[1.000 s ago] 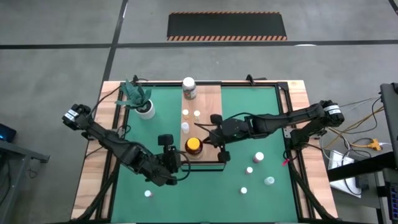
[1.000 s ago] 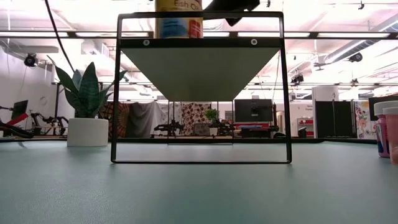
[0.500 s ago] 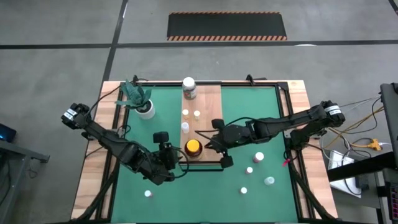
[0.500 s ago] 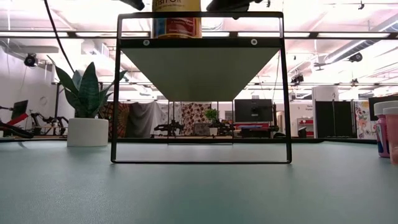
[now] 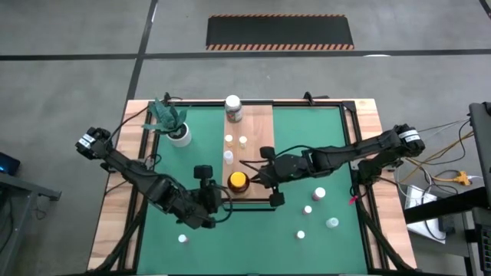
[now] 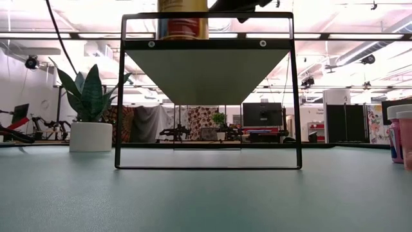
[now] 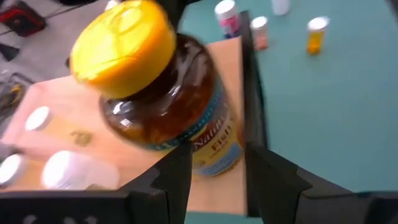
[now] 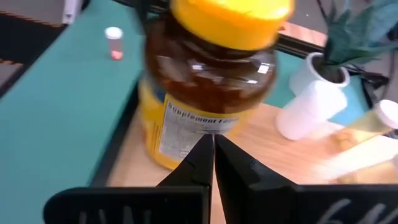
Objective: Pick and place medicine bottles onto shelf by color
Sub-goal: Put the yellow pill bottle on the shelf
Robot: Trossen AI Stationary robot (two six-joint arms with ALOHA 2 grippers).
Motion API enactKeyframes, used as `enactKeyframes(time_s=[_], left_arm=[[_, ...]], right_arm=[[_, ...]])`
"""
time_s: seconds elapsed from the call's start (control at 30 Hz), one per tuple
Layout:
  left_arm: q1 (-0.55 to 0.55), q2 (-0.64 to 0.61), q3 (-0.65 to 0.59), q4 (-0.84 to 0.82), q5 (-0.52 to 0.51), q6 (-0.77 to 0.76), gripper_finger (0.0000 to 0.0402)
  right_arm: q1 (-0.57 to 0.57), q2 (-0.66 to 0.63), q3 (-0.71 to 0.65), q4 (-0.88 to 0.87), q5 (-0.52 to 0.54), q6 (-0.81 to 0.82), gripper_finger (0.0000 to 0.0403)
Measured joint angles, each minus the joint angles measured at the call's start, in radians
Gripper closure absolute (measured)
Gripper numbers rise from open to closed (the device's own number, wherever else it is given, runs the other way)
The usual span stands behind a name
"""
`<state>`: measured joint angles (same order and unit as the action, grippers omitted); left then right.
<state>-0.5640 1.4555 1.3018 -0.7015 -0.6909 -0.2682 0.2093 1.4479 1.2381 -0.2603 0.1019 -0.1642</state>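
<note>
Since half a second ago: right gripper has shifted slightly; left gripper has not moved.

Item 1: large amber jar with yellow lid [image 5: 238, 181], standing on the near end of the long light-brown wooden shelf [image 5: 259, 123]. Left wrist view shows its lower body [image 7: 211, 149] between the left jaws, held partly apart; contact looks likely but cannot be confirmed.

Item 2: right gripper, jaws pressed fully together, tips just beside the jar [image 8: 205, 93] on its other side.

Item 3: white-lidded jar [image 5: 232, 107] at the shelf's far end; 3 tiny bottles [image 5: 229, 156] mid-shelf between the 2 jars.

Item 4: 5 small bottles loose on the green bench mat [image 5: 322, 138], 4 of them [image 5: 319, 193] right of the shelf, 1 [image 5: 182, 238] near the left arm.

Item 5: white pot with green plant [image 5: 179, 132], left of the shelf.
</note>
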Motion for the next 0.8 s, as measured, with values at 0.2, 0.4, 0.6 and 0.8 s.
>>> enactKeyframes(time_s=[0.2, 0.4, 0.6, 0.8], left_arm=[[0.002, 0.0, 0.0, -0.084, -0.063, -0.067, 0.0268], [-0.004, -0.011, 0.0, -0.126, -0.019, -0.117, 0.0268], [-0.014, -0.014, 0.0, -0.081, 0.009, -0.108, 0.0268], [-0.012, 0.0, -0.019, -0.027, 0.026, -0.028, 0.0268]], right_arm=[[0.018, 0.023, 0.0, 0.02, -0.061, -0.002, 0.0394], [0.031, 0.003, -0.002, -0.014, -0.024, -0.005, 0.0394], [0.028, -0.007, -0.001, -0.007, 0.066, -0.018, 0.0394], [0.012, -0.006, -0.005, 0.024, 0.133, -0.022, 0.0394]])
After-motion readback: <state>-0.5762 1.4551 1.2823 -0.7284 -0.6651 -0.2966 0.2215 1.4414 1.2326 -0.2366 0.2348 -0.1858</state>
